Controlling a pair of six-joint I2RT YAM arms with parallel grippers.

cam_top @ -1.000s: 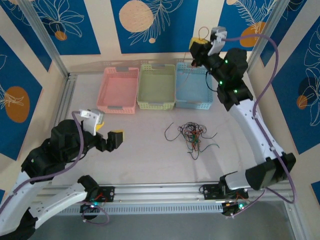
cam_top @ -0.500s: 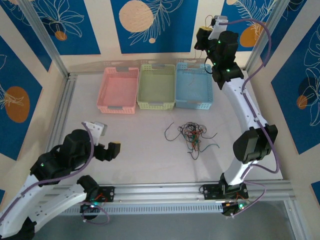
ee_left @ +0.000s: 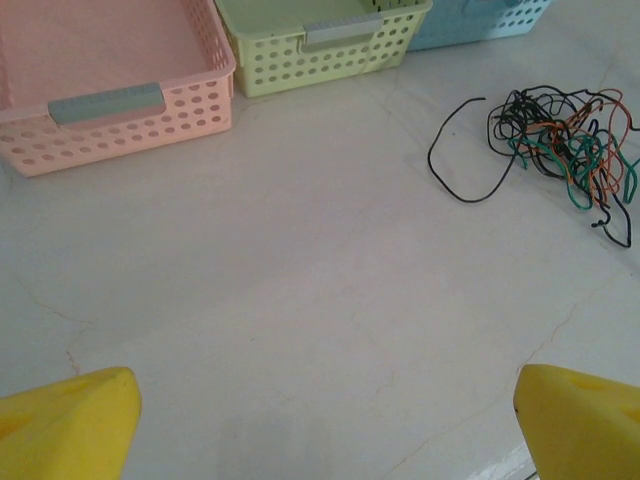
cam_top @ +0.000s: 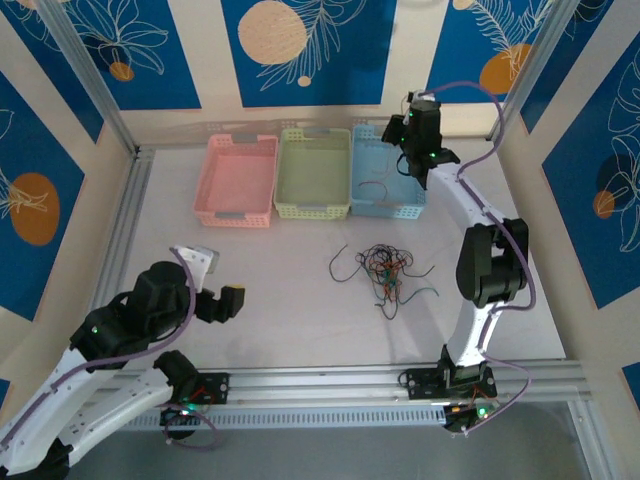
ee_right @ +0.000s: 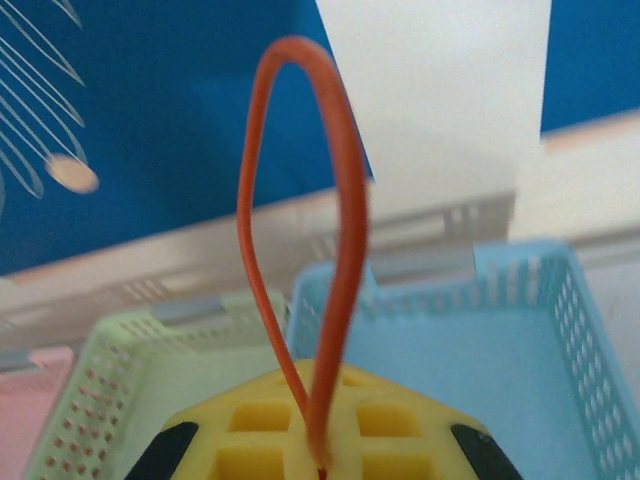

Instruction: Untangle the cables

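Nearest, the left pincer [ee_left: 322, 430] hangs spread wide and empty over bare worktop [ee_left: 300, 280]. It is well apart from the cables [ee_left: 565, 140], which lie knotted mid-worktop with a black strand [ee_left: 455, 160] curling out toward it; nothing stands between. Grabbing into that knot could drag the whole clump instead of freeing one wire. Beyond stand the pink basket [ee_left: 130, 125], green basket [ee_left: 300, 60] and blue basket [ee_right: 560, 330]. Farthest, the right pincer [ee_right: 318, 455] is pressed together on an orange wire [ee_right: 345, 200] above the blue basket. If released carelessly, its springy loop could flop over the rim.
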